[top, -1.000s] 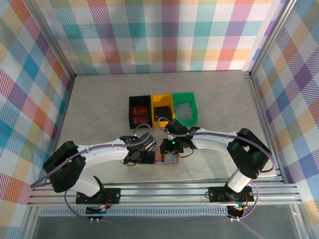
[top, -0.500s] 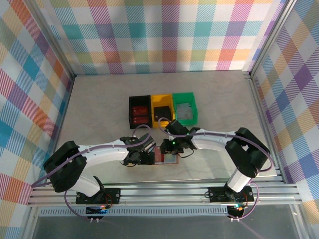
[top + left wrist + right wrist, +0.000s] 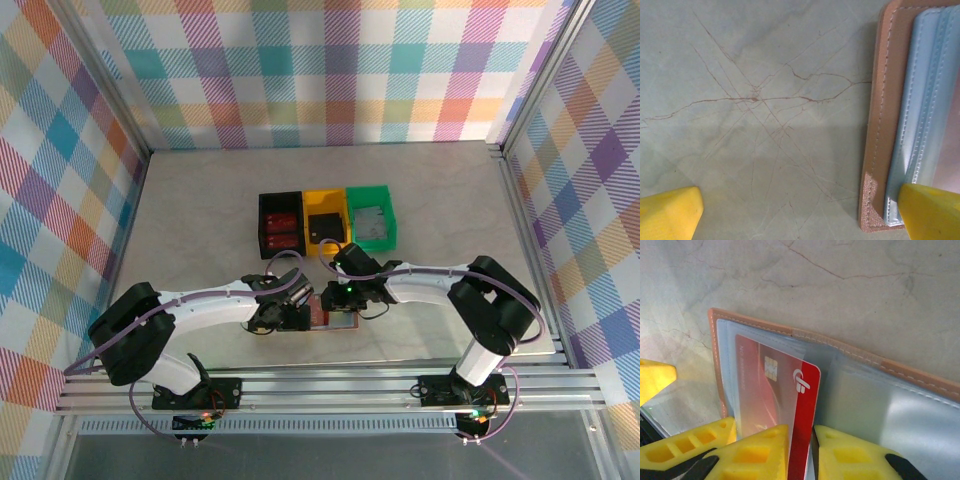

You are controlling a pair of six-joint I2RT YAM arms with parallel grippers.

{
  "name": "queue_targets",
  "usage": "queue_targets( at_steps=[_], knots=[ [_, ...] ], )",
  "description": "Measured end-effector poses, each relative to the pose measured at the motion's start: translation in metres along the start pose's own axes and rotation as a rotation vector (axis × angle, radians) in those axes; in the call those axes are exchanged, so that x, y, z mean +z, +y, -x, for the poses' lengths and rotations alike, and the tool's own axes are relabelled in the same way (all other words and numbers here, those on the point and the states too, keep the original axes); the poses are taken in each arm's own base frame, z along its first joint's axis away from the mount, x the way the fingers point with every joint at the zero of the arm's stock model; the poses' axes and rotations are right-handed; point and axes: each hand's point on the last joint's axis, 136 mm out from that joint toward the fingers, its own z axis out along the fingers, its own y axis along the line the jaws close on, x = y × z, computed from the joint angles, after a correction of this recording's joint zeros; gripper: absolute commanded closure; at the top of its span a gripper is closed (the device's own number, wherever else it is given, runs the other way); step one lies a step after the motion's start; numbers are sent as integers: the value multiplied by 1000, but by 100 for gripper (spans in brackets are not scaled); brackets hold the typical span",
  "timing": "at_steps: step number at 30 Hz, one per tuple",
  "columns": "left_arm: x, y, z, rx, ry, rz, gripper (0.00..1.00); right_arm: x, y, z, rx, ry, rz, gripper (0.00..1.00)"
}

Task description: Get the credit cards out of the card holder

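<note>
Plaid-patterned walls enclose a pale, marble-veined tabletop [image 3: 200, 220]; a black bin [image 3: 281, 224], a yellow bin [image 3: 325, 215] and a green bin [image 3: 372, 215] stand in a row at its middle. Nearer the arms, the tan card holder [image 3: 335, 318] lies spread open and flat, pale blue pockets facing up, between the two grippers.

Left gripper [image 3: 290, 316] is at the holder's left end; its jaws stand fully apart and hold nothing. From its wrist camera one yellow fingertip [image 3: 932, 212] sits over the holder's near corner, the other over bare table; whether it presses down cannot be told.

Right gripper [image 3: 802, 452] is the nearer one to the work; its jaws have closed to a narrow slot on the near end of a red card [image 3: 807, 390] with a chip and a white logo. Most of the card's face lies under a clear pocket [image 3: 765, 385], only a narrow strip along one long edge bare.

Judging from this, the card's long axis runs along the pocket's mouth, so the pull should go across that line, toward the holder's middle, while the left gripper could pin the holder down.
</note>
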Motion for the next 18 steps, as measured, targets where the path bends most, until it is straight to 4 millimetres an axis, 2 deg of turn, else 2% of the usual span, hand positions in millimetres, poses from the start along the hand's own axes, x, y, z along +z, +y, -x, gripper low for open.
queue_targets(
  at_steps=[18],
  knots=[
    [0,0,0,1,2,3,0,2,-2,-1,-7,-14,12,93]
  ],
)
